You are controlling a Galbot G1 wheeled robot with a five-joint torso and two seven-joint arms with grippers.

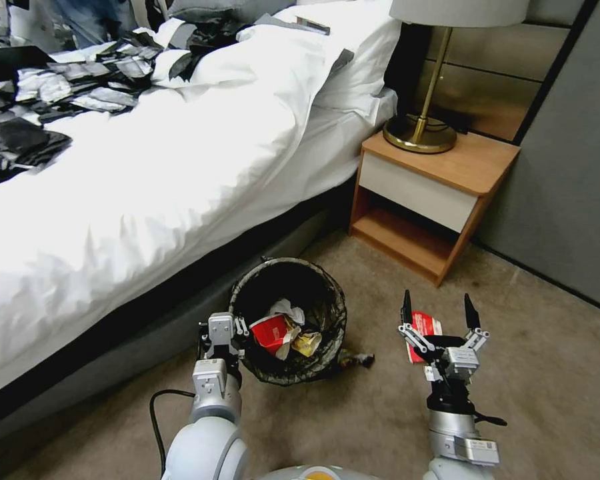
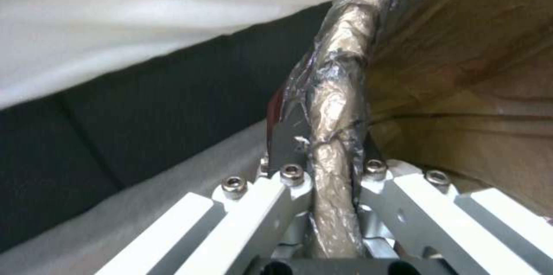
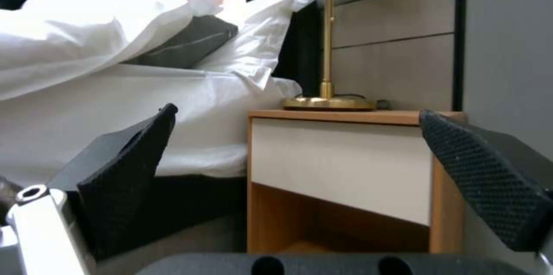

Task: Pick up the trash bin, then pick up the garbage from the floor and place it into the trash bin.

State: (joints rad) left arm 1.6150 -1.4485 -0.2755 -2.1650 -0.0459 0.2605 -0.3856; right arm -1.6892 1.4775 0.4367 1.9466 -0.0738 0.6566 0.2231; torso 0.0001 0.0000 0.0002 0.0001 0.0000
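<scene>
The trash bin (image 1: 293,375), its dark liner folded over the rim, hangs tilted just above the floor (image 1: 547,373) beside the bed. My left gripper (image 1: 235,328) is shut on the near-left rim; the left wrist view shows the fingers (image 2: 276,184) clamped on the liner-wrapped rim (image 2: 340,93). Inside lie garbage pieces: a red wrapper (image 1: 271,331), white tissue (image 1: 288,310) and a yellow wrapper (image 1: 308,343). A red-and-white wrapper (image 1: 425,328) lies on the carpet under my open right gripper (image 1: 438,300). A small dark crumpled piece (image 1: 357,360) lies by the bin.
The bed (image 1: 147,200) with white bedding runs along the left. A wooden nightstand (image 1: 440,193) with a brass lamp (image 1: 423,130) stands ahead, seen past the right gripper (image 3: 298,112) and its fingers (image 3: 127,175). A grey wall (image 1: 567,167) bounds the right. Open carpet lies right of the arm.
</scene>
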